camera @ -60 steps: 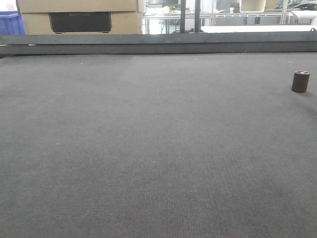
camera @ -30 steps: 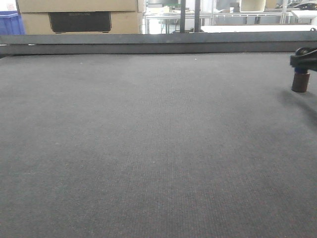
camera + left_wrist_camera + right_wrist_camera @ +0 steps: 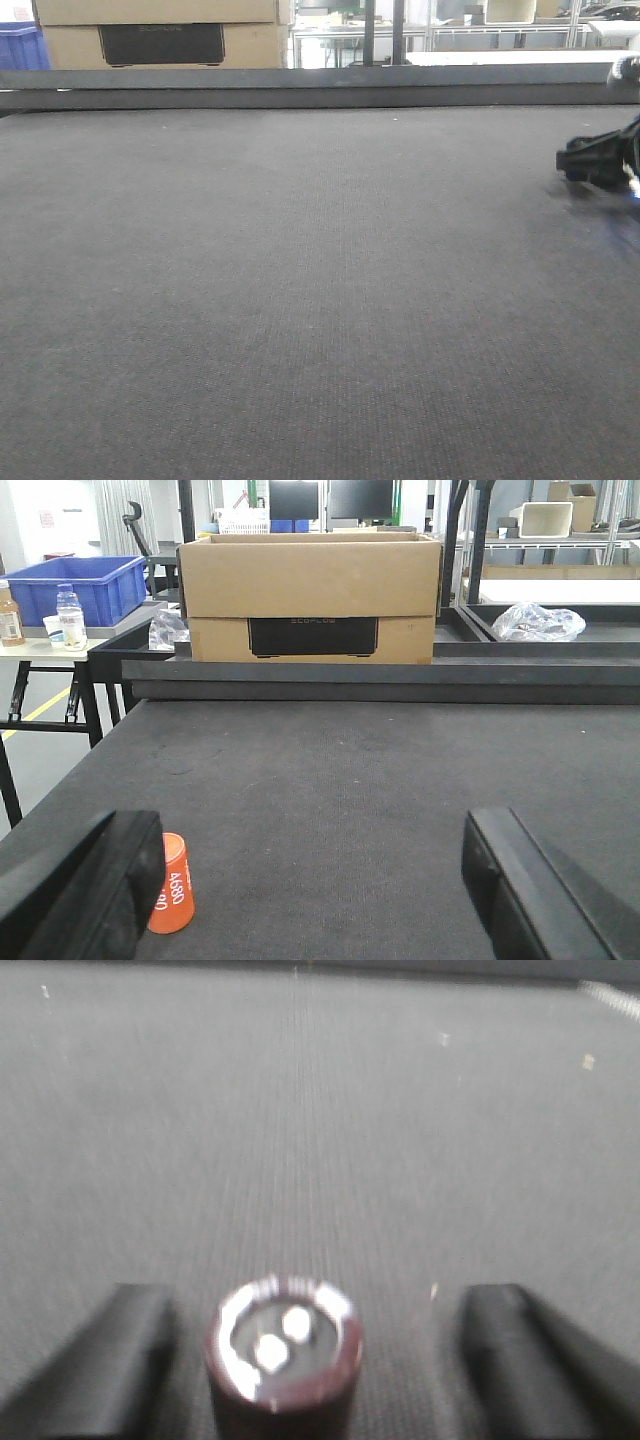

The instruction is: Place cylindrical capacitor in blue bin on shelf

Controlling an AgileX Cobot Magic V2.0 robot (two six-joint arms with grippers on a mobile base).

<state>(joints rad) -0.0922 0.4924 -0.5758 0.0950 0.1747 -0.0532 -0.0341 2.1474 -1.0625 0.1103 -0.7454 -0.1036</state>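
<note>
Step in hand: pick-up of the capacitor (image 3: pixel 283 1348), grasp not yet made. The right claw (image 3: pixel 598 160) is low over the dark mat (image 3: pixel 300 300) at the far right of the front view, where it hides the part. The right wrist view shows its fingers (image 3: pixel 105 1365) set apart with the capacitor standing upright on the mat between them. It sits nearer the left finger than the right, and a narrow gap shows on that side, though blur prevents a firm finding on contact. The left claw (image 3: pixel 310 880) is likewise spread and holds nothing. An orange cylinder (image 3: pixel 172 885) printed with digits stands just beside one of its fingers and appears to be no part of this job. Judgement: the next move calls for closing the right claw squarely on the capacitor's side wall, ideally after centring it. Otherwise the nearer finger may push or tip the part before the far one meets it. Lift and carry to the bin follow. Condition of the part: a short, dark brown-black cylinder with a glossy, lighter rim. Its top face carries two bright round terminals. A blue bin (image 3: pixel 75 585) sits on a side table beyond a cardboard box (image 3: pixel 310 600). Whether it is the target cannot be told, and no shelf is identifiable in these views.
</note>
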